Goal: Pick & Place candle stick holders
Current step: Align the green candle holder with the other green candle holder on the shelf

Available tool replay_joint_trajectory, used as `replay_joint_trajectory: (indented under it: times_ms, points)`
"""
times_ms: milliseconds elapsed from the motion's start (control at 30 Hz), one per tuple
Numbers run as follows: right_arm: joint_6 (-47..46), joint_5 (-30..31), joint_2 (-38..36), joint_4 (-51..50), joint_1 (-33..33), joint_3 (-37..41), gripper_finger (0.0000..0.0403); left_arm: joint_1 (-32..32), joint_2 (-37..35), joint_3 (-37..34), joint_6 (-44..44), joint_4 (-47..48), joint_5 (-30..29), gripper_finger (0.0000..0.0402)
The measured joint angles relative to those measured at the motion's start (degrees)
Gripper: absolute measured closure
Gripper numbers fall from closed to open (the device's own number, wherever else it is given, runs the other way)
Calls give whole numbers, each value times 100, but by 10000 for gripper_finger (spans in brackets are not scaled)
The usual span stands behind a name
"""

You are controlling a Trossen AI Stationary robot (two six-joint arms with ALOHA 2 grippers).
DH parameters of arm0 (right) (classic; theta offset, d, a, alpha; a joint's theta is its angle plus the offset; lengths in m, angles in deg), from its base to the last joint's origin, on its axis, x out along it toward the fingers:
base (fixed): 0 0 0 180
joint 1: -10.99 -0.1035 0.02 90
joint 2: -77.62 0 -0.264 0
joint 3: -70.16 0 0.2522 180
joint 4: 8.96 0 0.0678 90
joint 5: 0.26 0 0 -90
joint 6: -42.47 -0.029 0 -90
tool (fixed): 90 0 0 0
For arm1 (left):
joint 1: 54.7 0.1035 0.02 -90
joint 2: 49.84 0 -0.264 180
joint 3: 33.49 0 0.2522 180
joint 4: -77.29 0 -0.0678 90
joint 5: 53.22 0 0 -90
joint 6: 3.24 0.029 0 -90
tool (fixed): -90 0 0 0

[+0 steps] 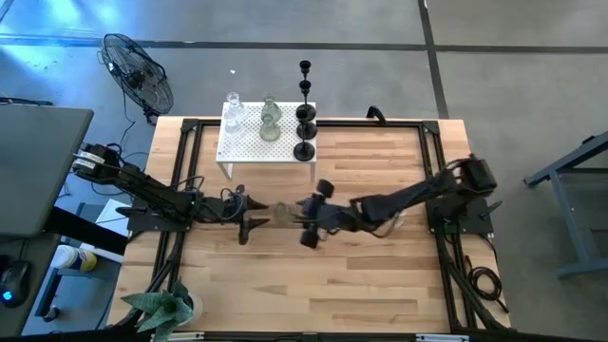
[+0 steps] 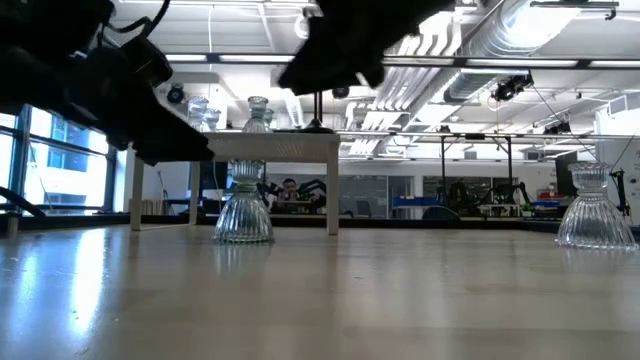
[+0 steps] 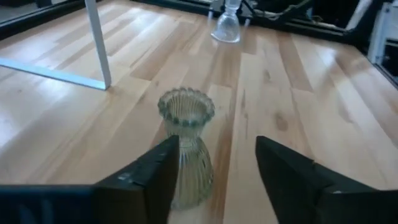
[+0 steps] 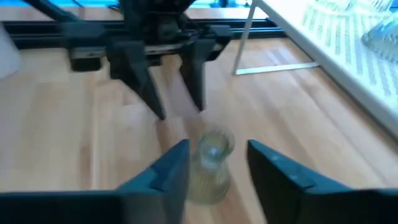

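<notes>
Several holders already stand on the white little table [image 1: 249,150]. In front of it, one glass holder [image 1: 283,213] stands on the surface between the open left end effector [image 1: 255,218] and the open right end effector [image 1: 302,217]; another glass holder [image 2: 597,207] waits farther away.

The surface [image 1: 380,275] was pale planked wood with a soft sheen. The ribbed holder [image 3: 186,149] near its middle looked like clear, glossy glass, perhaps green-tinted. Both end effectors' fingers [image 3: 283,174] were matt black, seemingly plastic.
</notes>
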Motion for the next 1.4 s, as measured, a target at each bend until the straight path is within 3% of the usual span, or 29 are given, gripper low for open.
replay_joint_trajectory:
  times_ms: [200,267,500,700,867,1167,1400]
  points:
    - [-324,-65,-724,1862,-207,1826,372,2,716,440,3,315,-436,128]
    - [-363,-77,-943,2375,-258,2296,395,2,1014,548,3,347,-506,110]
    - [-459,-17,-1377,3392,-382,3119,372,106,1588,845,141,-272,-690,88]
    - [-365,49,-1398,3498,-429,3189,393,481,1860,960,174,-622,-417,88]
    - [-308,76,-1396,3510,-429,3189,399,566,2155,1113,334,-731,-286,117]
    - [-255,75,-1393,3504,-429,3189,401,508,2235,1172,475,-854,-266,237]
    - [-240,73,-1391,3499,-429,3189,401,326,1684,1169,548,-764,-463,238]
